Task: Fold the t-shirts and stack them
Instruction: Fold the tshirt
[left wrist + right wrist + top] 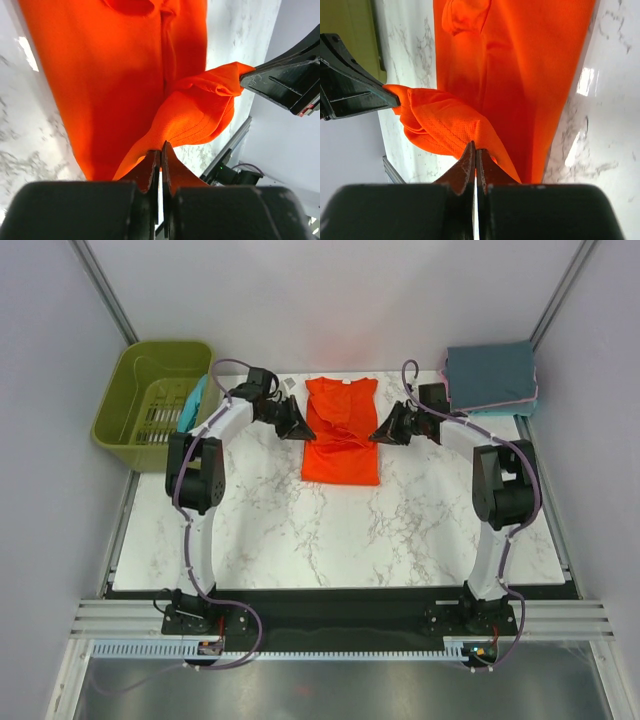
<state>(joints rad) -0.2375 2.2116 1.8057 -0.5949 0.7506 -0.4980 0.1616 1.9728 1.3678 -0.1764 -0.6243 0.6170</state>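
Clenched on a bunched fold at the left edge of the orange-red t-shirt (340, 445) with the left gripper (303, 426). Clenched likewise on its right edge with the right gripper (379, 432), tips facing across the cloth. Spread lengthwise on the far middle of the marble table (300, 530), collar far, hem near. At far right, a folded stack topped by a slate-blue t-shirt (490, 372). At far left, an olive-green basket (120, 415), teal cloth (194, 402) inside it.
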